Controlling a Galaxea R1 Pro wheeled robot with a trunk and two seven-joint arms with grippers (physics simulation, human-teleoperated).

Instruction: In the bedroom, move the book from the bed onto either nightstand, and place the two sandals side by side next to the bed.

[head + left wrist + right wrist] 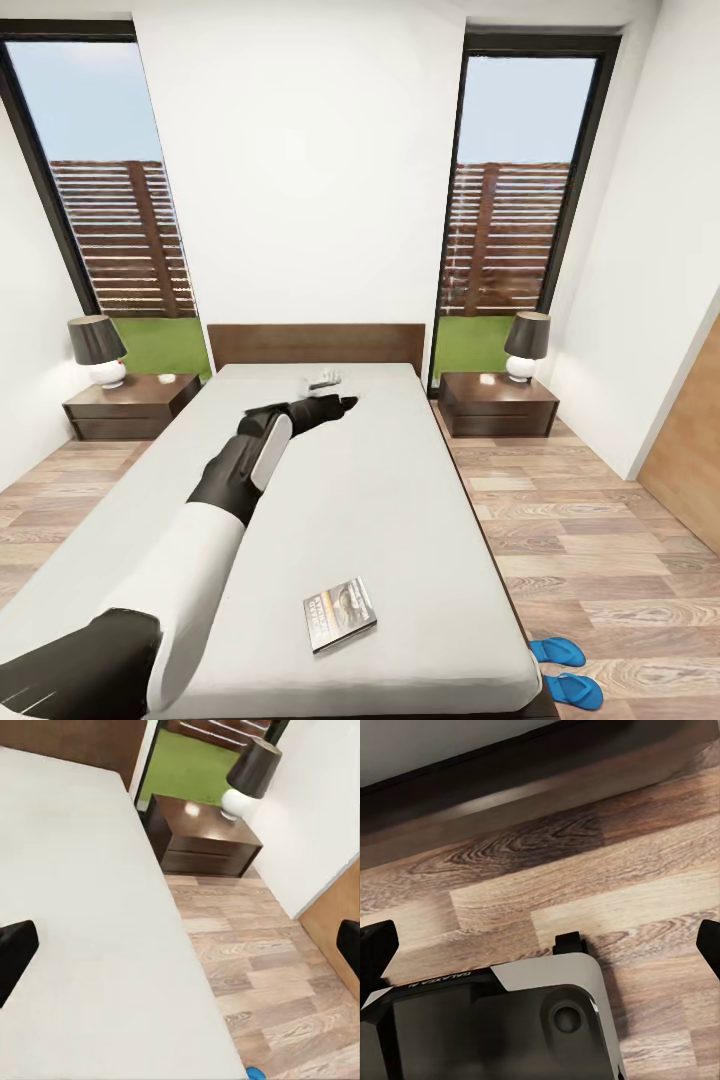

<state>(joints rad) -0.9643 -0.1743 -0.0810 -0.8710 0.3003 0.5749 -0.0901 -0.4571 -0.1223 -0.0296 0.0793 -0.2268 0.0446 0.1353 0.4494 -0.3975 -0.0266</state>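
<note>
Nothing seems done yet: the book (340, 613) is still lying on the bed (400, 500), the two sandals (565, 672) are sitting beside its foot, and both the left gripper (335, 405) and the right gripper (540, 945) are hanging spread and empty.

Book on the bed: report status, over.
Left gripper open, empty, high over the off-white mattress. Right gripper open above wood floor. Light greyish book flat near bed's foot, untouched. Nothing blocking it.

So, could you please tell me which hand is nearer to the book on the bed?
Probably the left. The left hand hangs over the bed, farther toward the headboard than the book. The right hand faces the wood floor, with the book out of frame.
</note>
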